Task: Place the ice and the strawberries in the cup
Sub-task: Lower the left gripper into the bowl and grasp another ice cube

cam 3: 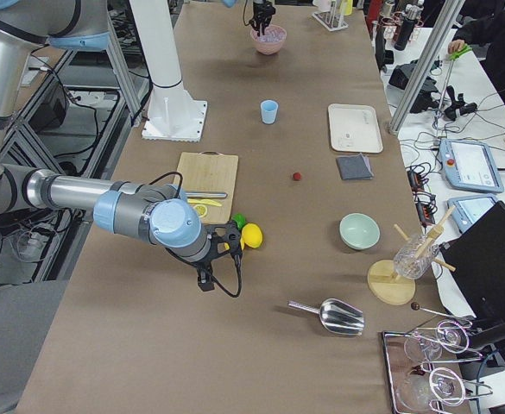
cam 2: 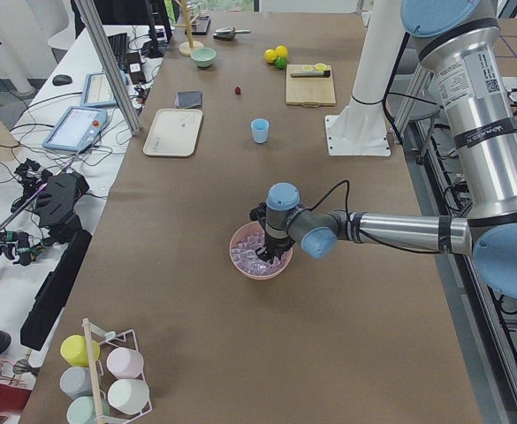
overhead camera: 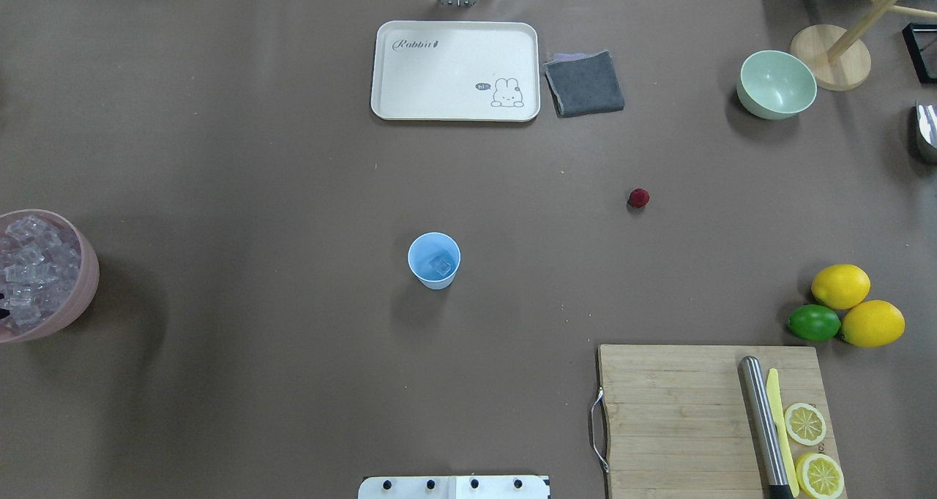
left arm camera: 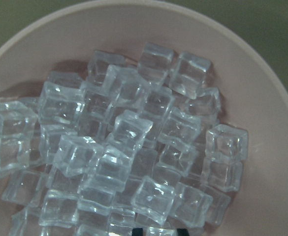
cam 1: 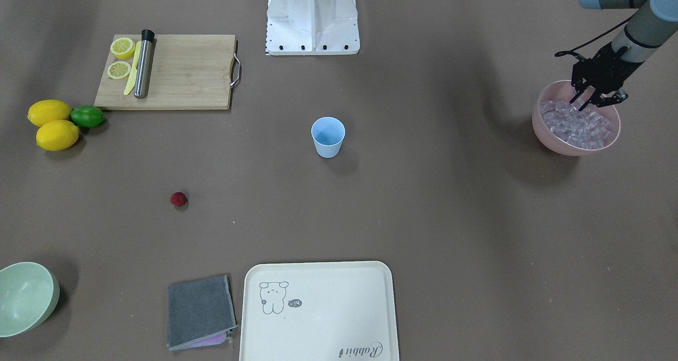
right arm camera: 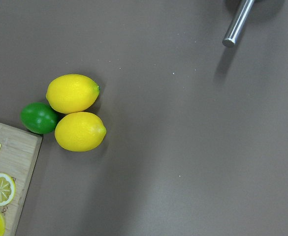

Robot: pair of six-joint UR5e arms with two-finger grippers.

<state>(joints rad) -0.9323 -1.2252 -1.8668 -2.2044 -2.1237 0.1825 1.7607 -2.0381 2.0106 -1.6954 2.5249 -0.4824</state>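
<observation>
Left gripper [cam 1: 596,100] low in pink bowl [cam 1: 548,136], fingers closed on ice [cam 1: 580,125]. Right gripper [cam 3: 205,280]: cannot tell if open or closed. Best approach, likely: straddle single top cube, square to flat faces, close gently, lift straight. Cup [cam 1: 328,136] mid-table, upright, mouth up, long axis vertical. Strawberry [cam 1: 179,199] well apart.

Right end effector [cam 3: 211,269], near me, hangs high over the desk [cam 3: 131,345], just beside the lemons [cam 3: 251,235]. Left end effector [cam 3: 259,15] is at the pink bowl [cam 3: 268,41]. I see the cup [cam 3: 269,111] upright mid-desk, with the strawberry [cam 3: 296,176] apart from it.

Left claw [cam 1: 596,100] low and down-turned, jaws closed on ice.
</observation>
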